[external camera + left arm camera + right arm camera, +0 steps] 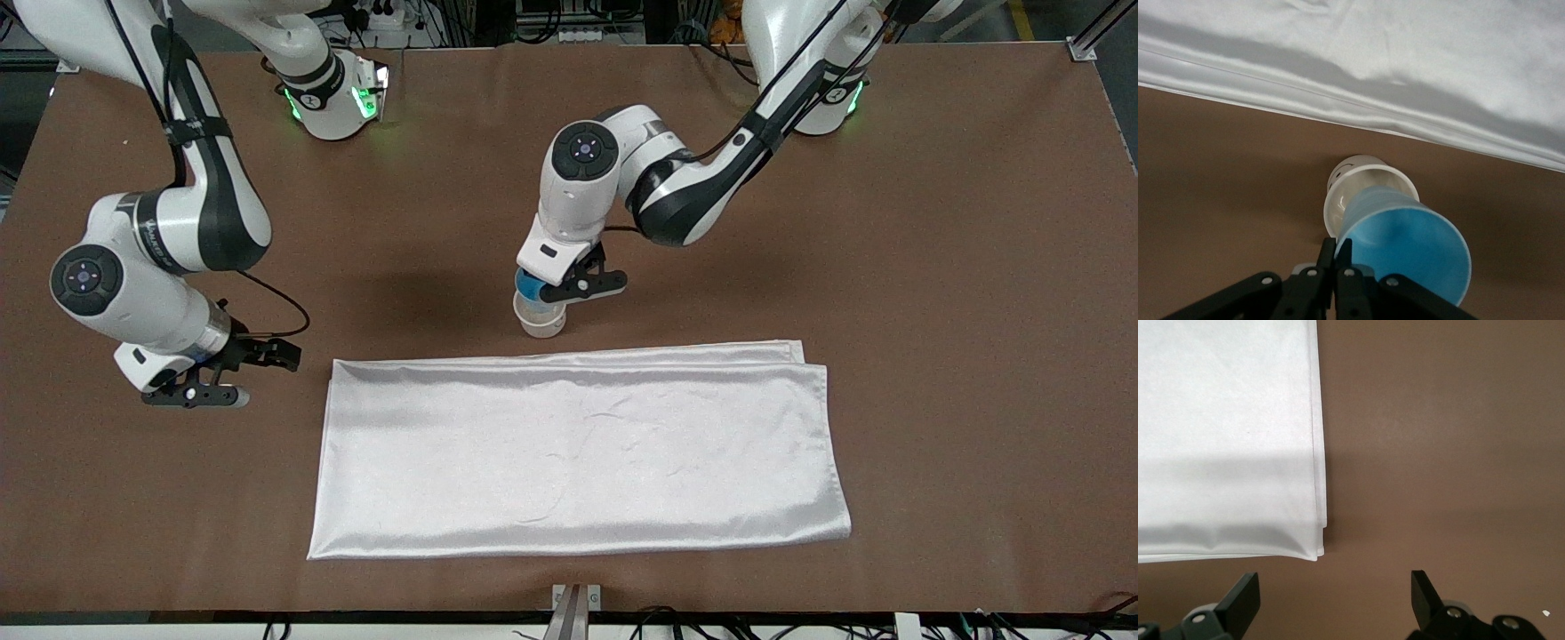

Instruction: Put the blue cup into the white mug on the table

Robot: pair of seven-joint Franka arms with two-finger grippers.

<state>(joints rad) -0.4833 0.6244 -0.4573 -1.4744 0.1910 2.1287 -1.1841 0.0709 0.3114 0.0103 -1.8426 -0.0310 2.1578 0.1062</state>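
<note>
At frame centre my left jaws (553, 286) pinch the blue cup's (530, 288) rim directly over the white mug (540, 317), standing on the bench (933, 267) just above the cloth (578, 444). At lower left, my right jaws (233, 373) move, spread wide.

I can read no text, label, brand or number anywhere here. The dark band on my right arm (164, 236) carries some lettering, but it is too small for me to make out. The white mug (1358, 180) bears a small dark curved mark on its outer wall, at about eleven o'clock from its mouth; I cannot tell what it shows.
</note>
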